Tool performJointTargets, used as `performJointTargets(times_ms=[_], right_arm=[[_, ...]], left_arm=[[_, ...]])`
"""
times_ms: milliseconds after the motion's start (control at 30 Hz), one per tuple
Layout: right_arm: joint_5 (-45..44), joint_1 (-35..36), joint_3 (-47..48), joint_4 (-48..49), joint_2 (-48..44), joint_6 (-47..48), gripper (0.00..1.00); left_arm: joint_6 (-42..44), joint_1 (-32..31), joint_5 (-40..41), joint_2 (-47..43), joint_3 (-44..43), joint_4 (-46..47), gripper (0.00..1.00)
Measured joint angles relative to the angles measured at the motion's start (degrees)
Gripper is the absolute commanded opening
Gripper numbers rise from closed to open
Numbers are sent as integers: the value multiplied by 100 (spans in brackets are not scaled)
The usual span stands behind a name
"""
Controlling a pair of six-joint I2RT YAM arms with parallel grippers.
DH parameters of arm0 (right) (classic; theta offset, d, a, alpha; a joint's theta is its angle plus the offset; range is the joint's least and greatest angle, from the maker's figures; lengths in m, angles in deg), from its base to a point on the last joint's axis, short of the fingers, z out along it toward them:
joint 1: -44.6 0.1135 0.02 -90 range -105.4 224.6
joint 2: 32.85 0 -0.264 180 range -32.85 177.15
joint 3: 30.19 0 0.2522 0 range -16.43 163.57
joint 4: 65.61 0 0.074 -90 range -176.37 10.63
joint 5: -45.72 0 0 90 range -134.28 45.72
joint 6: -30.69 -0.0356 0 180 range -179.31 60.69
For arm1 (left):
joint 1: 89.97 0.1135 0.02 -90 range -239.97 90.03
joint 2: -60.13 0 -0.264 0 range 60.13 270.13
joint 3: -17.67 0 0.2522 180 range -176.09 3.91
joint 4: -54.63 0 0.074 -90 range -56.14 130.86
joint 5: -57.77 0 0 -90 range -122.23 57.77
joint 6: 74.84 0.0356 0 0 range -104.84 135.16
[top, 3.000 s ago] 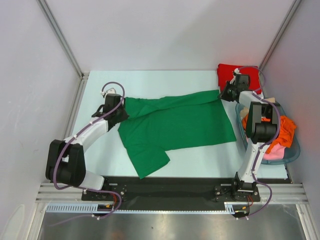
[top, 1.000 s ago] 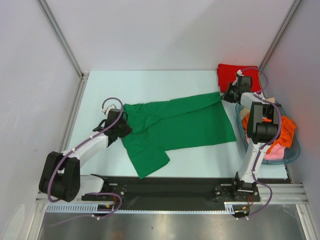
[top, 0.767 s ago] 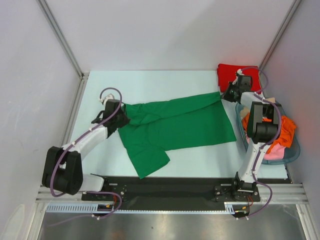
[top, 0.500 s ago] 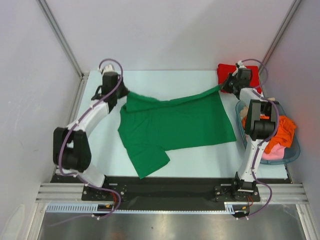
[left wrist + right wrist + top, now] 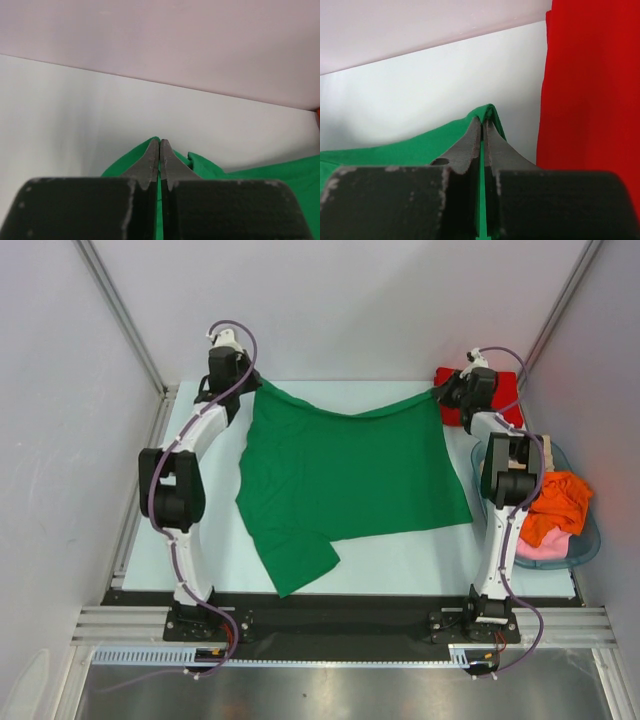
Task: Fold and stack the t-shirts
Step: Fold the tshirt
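**Top external.** The green t-shirt (image 5: 340, 480) lies spread mid-bench (image 5: 200, 530). Its far edge is lifted and sags between the left pincer (image 5: 248, 380) at upper left and the right pincer (image 5: 442, 393) at upper right.
- Risk: pulling the arms wider apart could tug a corner out of its pinch.
- Risk: uneven travel of the two arms would skew the fold.
- Risk: the right pincer sits just beside the folded red t-shirt (image 5: 507, 405), so a sideways swing could rumple it.
- The right arm partly covers the basket (image 5: 590, 530) holding orange (image 5: 560, 495) and pink (image 5: 545, 545) garments.

**Left wrist.** The pincer is clenched on a thin peak of green cloth. The fingers hide how deep the bite goes. The rest of the shirt is cut off below.

**Right wrist.** This pincer is likewise clamped on a green corner, and only a sliver of cloth shows between the tips. Red cloth fills the right of the frame, with only its left edge in view.
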Motion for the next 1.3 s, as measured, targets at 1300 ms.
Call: performJointTargets(times_ms=[1300], right_arm=[[509, -256, -9, -2144, -225, -203, 0]], left_arm=[[-590, 258, -1047, -1617, 1705, -1152, 0]])
